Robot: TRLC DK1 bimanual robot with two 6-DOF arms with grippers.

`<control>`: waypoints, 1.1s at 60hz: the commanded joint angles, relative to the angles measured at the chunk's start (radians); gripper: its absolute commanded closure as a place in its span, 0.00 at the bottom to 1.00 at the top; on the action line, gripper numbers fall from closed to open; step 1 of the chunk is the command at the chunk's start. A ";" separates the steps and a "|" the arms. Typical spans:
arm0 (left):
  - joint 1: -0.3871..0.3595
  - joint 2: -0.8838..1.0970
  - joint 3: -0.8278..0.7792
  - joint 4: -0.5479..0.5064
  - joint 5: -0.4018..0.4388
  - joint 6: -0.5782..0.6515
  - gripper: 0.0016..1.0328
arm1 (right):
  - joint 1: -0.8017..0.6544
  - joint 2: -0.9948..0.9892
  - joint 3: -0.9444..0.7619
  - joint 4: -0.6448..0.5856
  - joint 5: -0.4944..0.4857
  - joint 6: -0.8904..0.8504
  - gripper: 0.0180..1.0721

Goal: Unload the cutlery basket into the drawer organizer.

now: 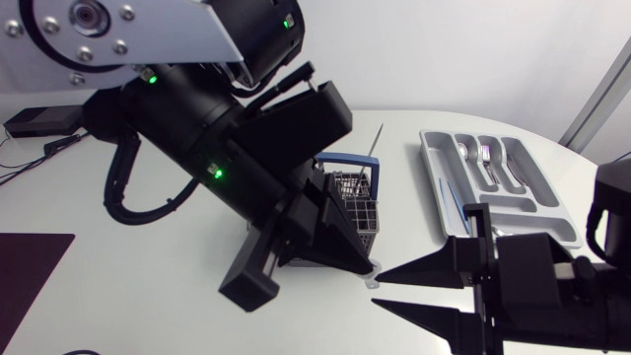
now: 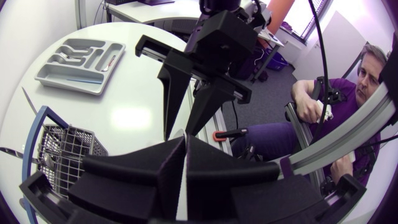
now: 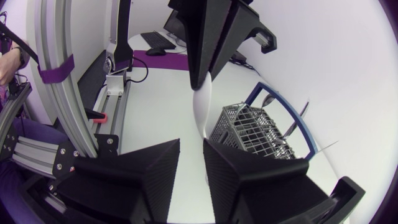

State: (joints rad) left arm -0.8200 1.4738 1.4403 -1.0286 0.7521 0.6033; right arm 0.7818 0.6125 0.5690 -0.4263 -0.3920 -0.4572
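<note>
Lab: left arm [image 1: 197,128], right arm [image 1: 562,286], white table [image 1: 148,296]

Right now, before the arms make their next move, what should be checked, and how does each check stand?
1. Left end effector shut on the white utensil: ok.
2. Right end effector open: ok.
3. Utensil inside the right end effector's gap: not ok, it hangs ahead of it.
4. Cutlery basket upright: ok.
5. Drawer organizer has free room: ok.
</note>
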 commanded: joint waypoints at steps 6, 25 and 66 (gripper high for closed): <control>-0.024 0.019 0.026 -0.013 0.021 0.019 0.83 | 0.011 0.016 -0.008 0.032 0.016 -0.006 0.84; -0.019 0.019 0.031 -0.013 0.024 0.016 0.83 | 0.014 0.029 -0.012 0.040 0.036 -0.005 0.94; 0.335 -0.135 -0.089 0.188 -0.151 -0.226 0.19 | -0.592 -0.138 -0.224 -0.017 -0.004 -0.351 0.94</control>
State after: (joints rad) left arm -0.5129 1.3437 1.3983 -0.8543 0.6209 0.4267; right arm 0.2806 0.4751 0.3977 -0.4812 -0.3893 -0.7265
